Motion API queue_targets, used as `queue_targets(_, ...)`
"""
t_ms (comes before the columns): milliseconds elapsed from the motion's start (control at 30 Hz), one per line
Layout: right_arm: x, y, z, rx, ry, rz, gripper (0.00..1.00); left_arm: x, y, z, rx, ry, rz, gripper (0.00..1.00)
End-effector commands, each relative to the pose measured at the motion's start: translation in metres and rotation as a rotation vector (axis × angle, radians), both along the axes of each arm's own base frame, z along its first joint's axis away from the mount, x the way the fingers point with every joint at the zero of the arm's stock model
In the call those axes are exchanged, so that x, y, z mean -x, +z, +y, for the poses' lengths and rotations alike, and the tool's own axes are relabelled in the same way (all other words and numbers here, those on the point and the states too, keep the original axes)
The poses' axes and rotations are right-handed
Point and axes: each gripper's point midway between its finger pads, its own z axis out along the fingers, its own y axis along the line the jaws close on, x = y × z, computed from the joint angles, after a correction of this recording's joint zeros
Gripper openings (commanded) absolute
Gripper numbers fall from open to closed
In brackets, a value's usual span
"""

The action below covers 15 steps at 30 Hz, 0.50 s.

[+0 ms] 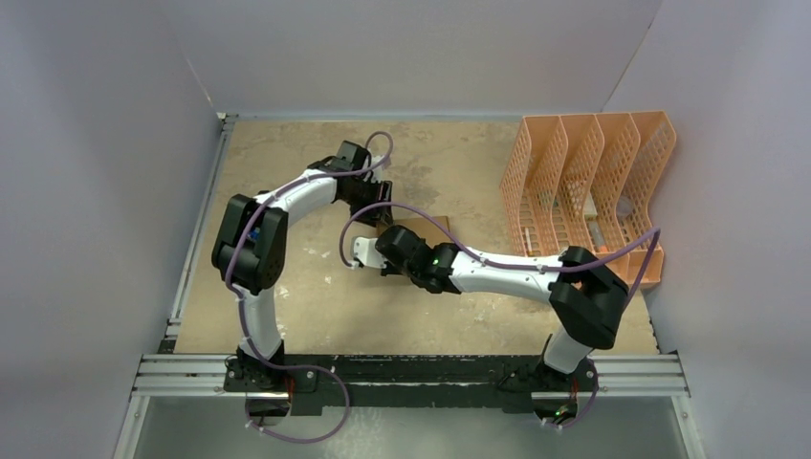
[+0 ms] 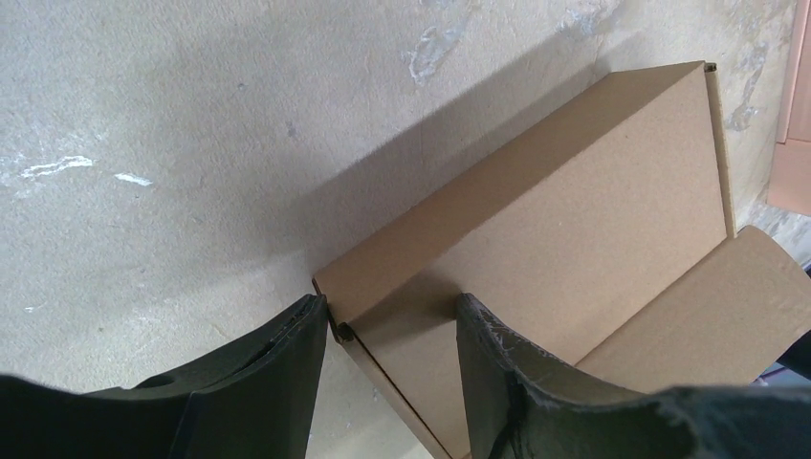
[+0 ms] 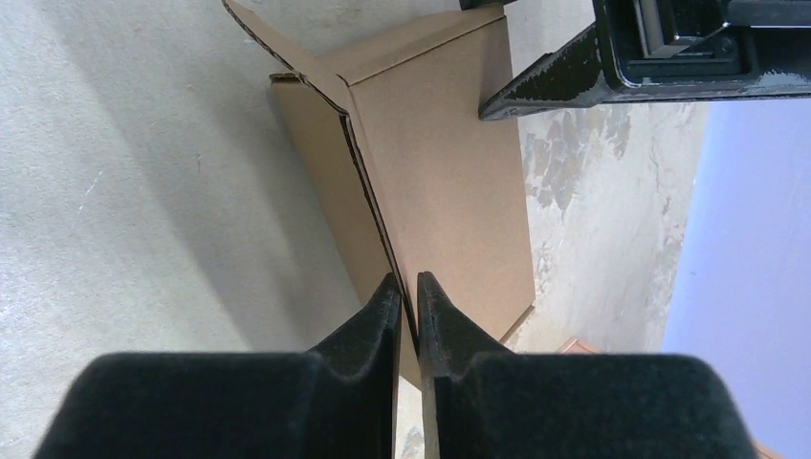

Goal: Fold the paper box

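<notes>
The box (image 2: pixel 574 220), part-folded with walls raised and one flap lying open, sits mid-worktop (image 1: pixel 459 163) between the two arms. The right hand (image 3: pixel 408 301) is pinched onto the thin edge of an upright panel. The left hand (image 2: pixel 392 330) is half closed astride a corner, gripping it. The step looks like squaring a side wall. Next, probably, the left lets go of that corner and the right releases its panel.

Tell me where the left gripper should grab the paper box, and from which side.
Probably the paper box corner under the left gripper, from above, a finger each side. The broad panels look too wide for the jaws; the corner fits between them, as the left gripper astride it shows.
</notes>
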Motion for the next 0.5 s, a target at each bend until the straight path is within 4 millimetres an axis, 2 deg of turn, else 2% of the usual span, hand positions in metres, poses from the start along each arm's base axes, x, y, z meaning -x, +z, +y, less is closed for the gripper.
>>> queue_targets(0,-0.020,0.051,0.018,-0.136,-0.007,-0.078,0.11,0.023,-0.020,0.019,-0.060,0.017,0.136,0.50)
queue_targets(233,-0.026,0.078,0.026,-0.229,-0.013,-0.044,0.09,0.028,-0.004,0.025,-0.031,0.031,0.215,0.50)
queue_targets(467,-0.038,0.105,0.033,-0.304,-0.045,-0.002,0.10,0.035,-0.002,0.022,-0.007,0.016,0.255,0.51)
